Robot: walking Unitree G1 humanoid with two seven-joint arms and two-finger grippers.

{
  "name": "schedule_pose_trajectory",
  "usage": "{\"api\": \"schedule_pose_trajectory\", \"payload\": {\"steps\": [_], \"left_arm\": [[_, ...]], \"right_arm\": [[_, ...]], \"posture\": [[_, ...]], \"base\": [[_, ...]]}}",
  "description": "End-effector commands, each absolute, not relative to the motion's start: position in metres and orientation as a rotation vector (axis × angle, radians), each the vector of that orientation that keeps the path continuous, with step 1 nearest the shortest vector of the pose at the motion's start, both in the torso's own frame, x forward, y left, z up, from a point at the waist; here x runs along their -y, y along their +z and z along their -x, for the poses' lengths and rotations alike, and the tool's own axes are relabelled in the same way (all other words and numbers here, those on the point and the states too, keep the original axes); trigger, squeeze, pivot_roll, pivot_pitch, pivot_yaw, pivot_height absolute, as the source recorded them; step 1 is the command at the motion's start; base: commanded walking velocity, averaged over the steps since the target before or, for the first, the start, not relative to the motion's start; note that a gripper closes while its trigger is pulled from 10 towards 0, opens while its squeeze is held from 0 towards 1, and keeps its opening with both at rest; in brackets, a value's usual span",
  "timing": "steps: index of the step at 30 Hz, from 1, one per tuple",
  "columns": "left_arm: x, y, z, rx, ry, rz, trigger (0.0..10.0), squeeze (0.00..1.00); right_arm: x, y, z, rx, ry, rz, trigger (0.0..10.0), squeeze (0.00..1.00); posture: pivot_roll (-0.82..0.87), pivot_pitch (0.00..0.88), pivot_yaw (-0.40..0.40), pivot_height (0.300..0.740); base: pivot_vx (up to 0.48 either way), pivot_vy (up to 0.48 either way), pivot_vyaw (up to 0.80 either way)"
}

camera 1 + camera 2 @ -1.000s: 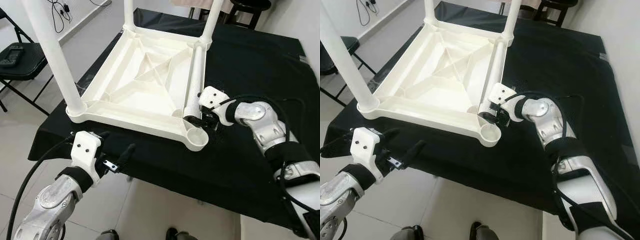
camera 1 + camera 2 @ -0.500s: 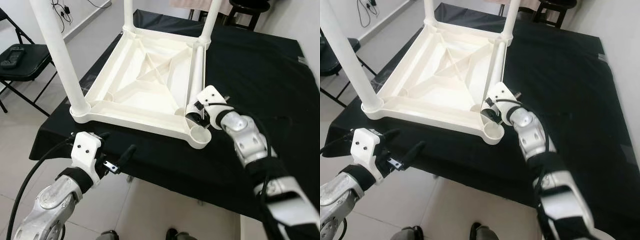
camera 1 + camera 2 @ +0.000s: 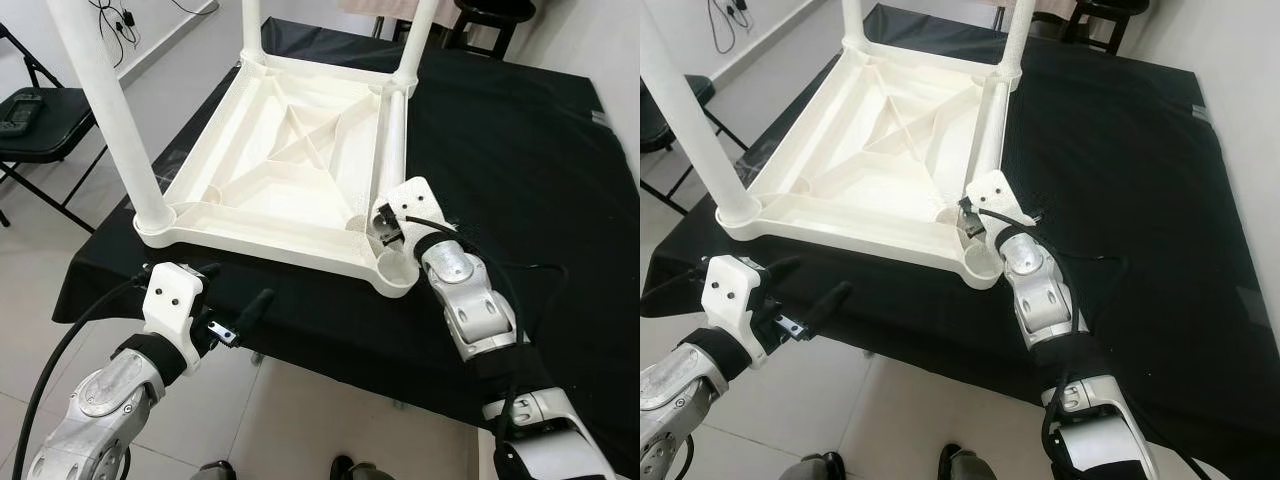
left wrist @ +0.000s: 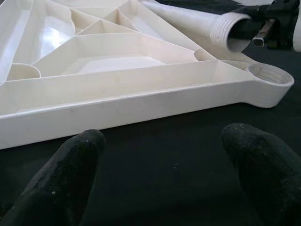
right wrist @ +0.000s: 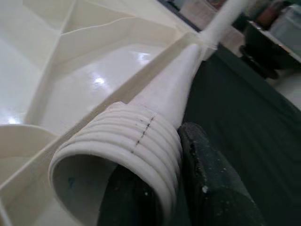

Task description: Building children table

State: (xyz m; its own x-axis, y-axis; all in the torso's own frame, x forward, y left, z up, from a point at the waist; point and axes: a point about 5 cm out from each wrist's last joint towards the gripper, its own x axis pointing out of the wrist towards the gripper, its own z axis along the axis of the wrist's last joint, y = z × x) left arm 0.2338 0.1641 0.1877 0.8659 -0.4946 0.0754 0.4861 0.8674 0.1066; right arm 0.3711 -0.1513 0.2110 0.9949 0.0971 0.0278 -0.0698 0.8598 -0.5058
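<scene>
A pale tiled floor is seen around a work table covered by a black cloth. A black folding chair stands at the robot's left, and dark furniture is partly visible beyond the far edge.

The white plastic tabletop lies upside down on the cloth, ribbed underside up. 3 legs stand upright in its corner sockets: 1 at the near left and 2 at the far corners. The near right socket is open.

A 4th, loose leg lies along the right edge of the tabletop, its threaded end toward the open socket.

The right gripper is placed at that threaded end. In the right wrist view, 1 black finger is pressed against the outside of the threads and the other is inserted in the hollow bore, so the leg wall is pinched.

The left gripper is held at the near table edge, fingers spread. In the left wrist view, both fingertips are seen over the cloth, apart from the tabletop rim.
</scene>
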Motion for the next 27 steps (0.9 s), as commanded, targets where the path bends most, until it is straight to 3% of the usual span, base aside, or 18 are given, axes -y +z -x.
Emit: {"api": "schedule_pose_trajectory", "payload": {"steps": [1,11,14,16,18,23,24,26,27], "left_arm": [[-0.163,0.185,-0.233,0.086,-0.518,-0.082,10.0,0.00],[-0.165,0.189,-0.234,0.095,-0.512,-0.081,10.0,0.00],[-0.166,0.195,-0.236,0.111,-0.516,-0.095,10.0,0.00],[-0.166,0.196,-0.236,0.114,-0.516,-0.095,10.0,0.00],[-0.167,0.205,-0.240,0.149,-0.505,-0.085,10.0,0.00],[-0.167,0.214,-0.243,0.180,-0.494,-0.063,10.0,0.00],[-0.166,0.216,-0.245,0.190,-0.495,-0.058,10.0,0.00],[-0.166,0.218,-0.246,0.195,-0.495,-0.055,10.0,0.00],[-0.165,0.220,-0.247,0.204,-0.500,-0.050,10.0,0.00]], "right_arm": [[0.150,0.207,-0.370,0.044,0.112,0.520,0.0,0.00],[0.145,0.221,-0.368,0.130,0.151,0.426,0.0,0.00],[0.156,0.238,-0.372,0.168,0.219,0.240,0.0,0.00],[0.156,0.238,-0.372,0.168,0.225,0.224,0.0,0.00],[0.168,0.251,-0.374,0.199,0.237,0.052,0.0,0.00],[0.170,0.260,-0.371,0.247,0.309,-0.143,0.0,0.00],[0.167,0.262,-0.368,0.267,0.354,-0.217,7.1,0.00],[0.166,0.263,-0.366,0.280,0.382,-0.264,7.1,0.00],[0.165,0.262,-0.363,0.283,0.417,-0.317,10.0,0.00]], "posture": [[0.08,0.228,-0.117,0.740],[0.08,0.229,-0.113,0.740],[0.09,0.227,-0.108,0.740],[0.09,0.227,-0.108,0.740],[0.09,0.225,-0.111,0.740],[0.09,0.224,-0.112,0.740],[0.09,0.222,-0.110,0.740],[0.09,0.222,-0.110,0.740],[0.09,0.220,-0.108,0.740]], "base": [[0.000,0.000,0.00],[0.000,0.000,0.00],[0.000,0.000,0.00],[0.000,0.000,0.00],[0.000,0.000,0.00],[0.000,0.000,0.00],[0.000,0.000,0.00],[0.000,0.000,0.00],[0.000,0.000,0.00]]}}
